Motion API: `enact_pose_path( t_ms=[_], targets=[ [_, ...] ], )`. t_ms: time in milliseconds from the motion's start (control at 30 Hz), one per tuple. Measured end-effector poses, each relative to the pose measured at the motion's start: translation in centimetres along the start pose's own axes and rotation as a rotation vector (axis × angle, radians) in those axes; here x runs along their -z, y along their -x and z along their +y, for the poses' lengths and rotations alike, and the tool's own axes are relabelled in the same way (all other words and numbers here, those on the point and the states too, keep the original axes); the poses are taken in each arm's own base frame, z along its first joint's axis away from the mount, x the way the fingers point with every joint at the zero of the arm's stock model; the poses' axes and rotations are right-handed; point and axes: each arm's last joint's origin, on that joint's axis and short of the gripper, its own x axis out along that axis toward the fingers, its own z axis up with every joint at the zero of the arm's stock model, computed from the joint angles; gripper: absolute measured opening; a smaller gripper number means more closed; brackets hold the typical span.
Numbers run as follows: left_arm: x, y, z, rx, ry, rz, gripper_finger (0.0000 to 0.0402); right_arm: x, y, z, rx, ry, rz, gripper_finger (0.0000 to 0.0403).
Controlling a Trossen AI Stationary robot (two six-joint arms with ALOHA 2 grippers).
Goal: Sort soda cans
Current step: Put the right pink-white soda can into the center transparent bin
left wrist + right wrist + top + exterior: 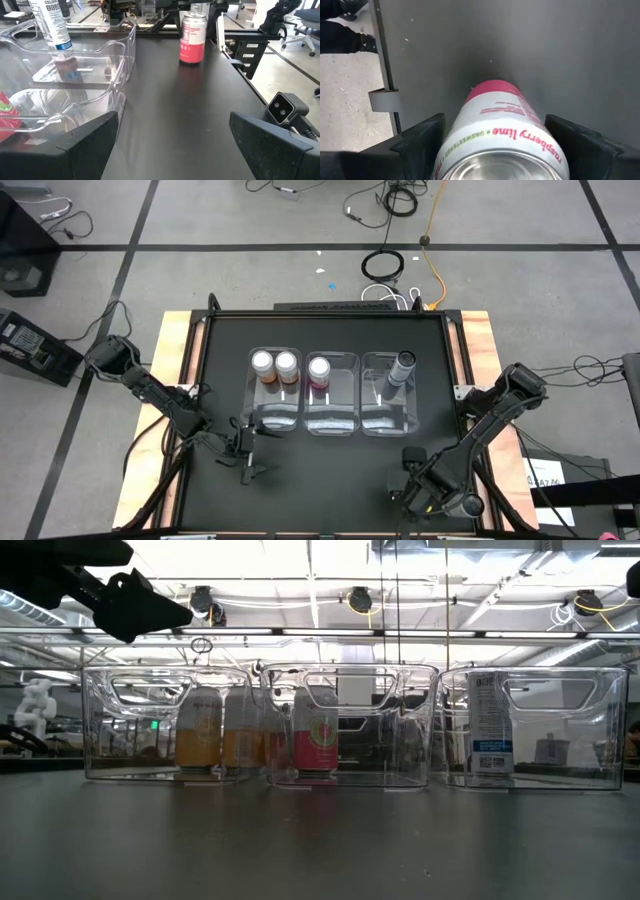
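A pink and white can (192,37) marked "raspberry lime" (502,130) stands upright on its base on the black table, near the right edge. My right gripper (495,117) (413,478) is open above it, pointing down, a finger on each side of its top. The left wrist view shows no finger around its body. My left gripper (172,120) (247,455) is open and waits just in front of the left bin. Two orange cans (274,364) stand in the left bin, a pink can (319,367) in the middle bin, and a tall grey can (401,368) in the right bin.
Three clear plastic bins (304,423) stand side by side across the middle of the table. The table's right edge (385,75) lies close beside the pink can. Bare black table (175,100) stretches between my two grippers in front of the bins.
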Motion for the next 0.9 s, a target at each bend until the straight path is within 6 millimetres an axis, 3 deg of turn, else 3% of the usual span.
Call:
enact_pose_path(
  t_ms=[333,700,900],
  targets=[
    [0.14,0.0,0.03,-0.003,-0.009,0.012,0.039,-0.11,-0.01,0.13,-0.014,0.015,-0.011,0.0341],
    [0.21,0.0,0.05,-0.005,-0.011,0.019,0.039,-0.08,-0.03,0.13,-0.015,0.017,-0.008,0.0395],
    [0.21,0.0,0.05,-0.005,-0.011,0.019,0.039,0.0,-0.04,0.13,-0.011,-0.014,-0.005,0.0399]
  ],
)
